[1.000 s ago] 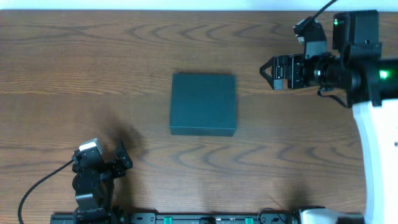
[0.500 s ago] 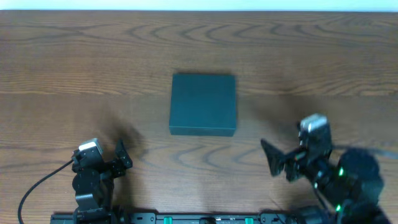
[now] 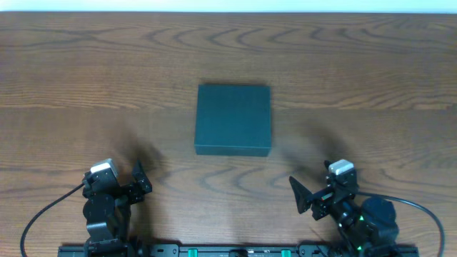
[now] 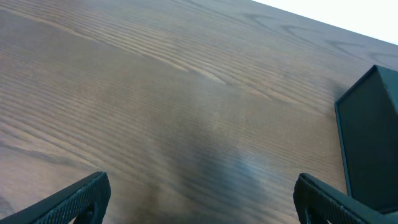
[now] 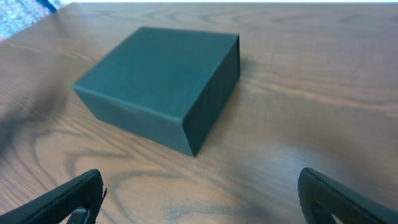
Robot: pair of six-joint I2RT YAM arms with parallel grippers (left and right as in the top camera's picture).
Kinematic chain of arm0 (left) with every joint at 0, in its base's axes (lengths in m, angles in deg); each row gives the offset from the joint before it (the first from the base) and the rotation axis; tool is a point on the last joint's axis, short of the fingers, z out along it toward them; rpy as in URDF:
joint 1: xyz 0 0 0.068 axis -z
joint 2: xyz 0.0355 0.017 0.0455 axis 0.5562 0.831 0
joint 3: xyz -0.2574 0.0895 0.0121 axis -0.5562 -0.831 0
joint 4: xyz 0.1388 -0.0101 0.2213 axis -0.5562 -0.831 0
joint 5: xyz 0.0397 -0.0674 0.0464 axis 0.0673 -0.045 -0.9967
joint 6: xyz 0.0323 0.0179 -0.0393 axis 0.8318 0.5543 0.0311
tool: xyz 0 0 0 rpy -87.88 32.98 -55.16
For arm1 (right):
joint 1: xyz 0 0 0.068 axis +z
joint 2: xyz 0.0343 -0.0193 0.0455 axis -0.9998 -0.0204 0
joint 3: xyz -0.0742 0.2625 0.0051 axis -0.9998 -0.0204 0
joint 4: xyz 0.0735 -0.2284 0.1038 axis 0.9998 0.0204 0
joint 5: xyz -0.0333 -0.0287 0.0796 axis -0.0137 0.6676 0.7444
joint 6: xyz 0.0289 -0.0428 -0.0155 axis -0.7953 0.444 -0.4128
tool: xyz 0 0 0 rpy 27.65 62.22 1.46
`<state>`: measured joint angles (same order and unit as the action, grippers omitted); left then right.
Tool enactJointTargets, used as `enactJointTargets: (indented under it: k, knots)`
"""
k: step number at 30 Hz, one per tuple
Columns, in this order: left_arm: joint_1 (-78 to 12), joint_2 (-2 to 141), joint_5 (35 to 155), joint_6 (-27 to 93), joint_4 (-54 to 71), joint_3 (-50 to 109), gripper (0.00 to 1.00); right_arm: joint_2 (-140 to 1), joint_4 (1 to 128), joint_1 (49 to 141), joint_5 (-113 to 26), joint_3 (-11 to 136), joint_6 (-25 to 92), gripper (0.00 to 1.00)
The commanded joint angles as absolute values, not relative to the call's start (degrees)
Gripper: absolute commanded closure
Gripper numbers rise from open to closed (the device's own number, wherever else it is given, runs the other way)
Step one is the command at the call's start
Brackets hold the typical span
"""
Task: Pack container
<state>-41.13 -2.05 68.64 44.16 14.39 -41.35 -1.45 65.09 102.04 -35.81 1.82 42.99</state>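
The container (image 3: 234, 118) is a dark teal-green square box with its lid closed, standing in the middle of the wooden table. It also shows in the right wrist view (image 5: 158, 84) and at the right edge of the left wrist view (image 4: 373, 137). My left gripper (image 3: 141, 181) is open and empty at the front left, well short of the container; its fingertips frame bare wood in the left wrist view (image 4: 199, 202). My right gripper (image 3: 301, 197) is open and empty at the front right, apart from the container; it shows in the right wrist view (image 5: 205, 199).
The wooden table (image 3: 86, 78) spreads around the box. A black rail (image 3: 228, 250) runs along the front edge between the arm bases. No snack packets or other objects are in view.
My right arm has swung from the far right, beside the container, down to the front right near its base. The left arm and the container have not moved.
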Motion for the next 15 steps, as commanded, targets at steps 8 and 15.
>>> enactJointTargets:
  k: [8,15]
  knots:
    - [-40.9,-2.4,68.1,45.2,14.3,-42.3,0.05,0.8,64.5,103.2,-35.9,-2.9,42.1,0.01]
    - [-40.9,-2.4,68.1,45.2,14.3,-42.3,0.05,0.8,64.5,103.2,-36.0,-2.9,42.1,0.01]
